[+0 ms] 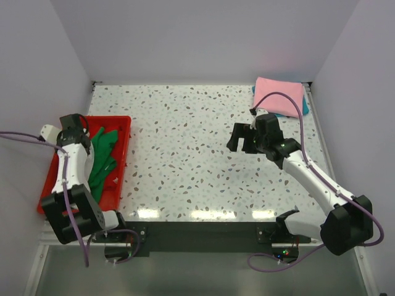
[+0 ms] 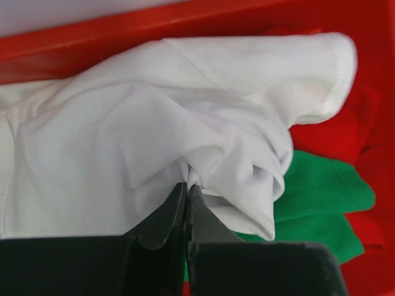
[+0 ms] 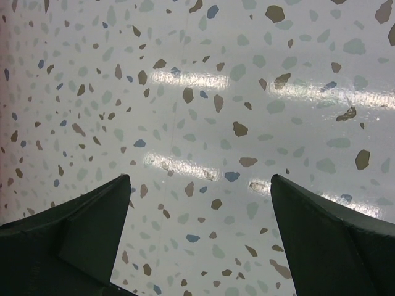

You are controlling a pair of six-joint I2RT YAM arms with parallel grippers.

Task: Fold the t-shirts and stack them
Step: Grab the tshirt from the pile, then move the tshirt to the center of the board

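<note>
left hand (image 2: 187, 186) clamped on white t-shirt (image 2: 123, 123) (in the red tray (image 2: 92, 40)); right hand (image 3: 200, 179) spread wide over table (image 3: 216, 74).

The white t-shirt (image 2: 123, 135) lies crumpled in the red tray (image 2: 92, 40), bunched into soft folds. One fold is pinched between the closed tips of the left pincer (image 2: 186, 190). The green t-shirt (image 2: 321, 191) lies rumpled in the same tray, partly beneath the white one. In the far right corner of the worktop (image 1: 185, 142), the pink t-shirt (image 1: 279, 94) rests folded flat on top of the teal t-shirt (image 1: 295, 113), whose edges show around it.
</note>
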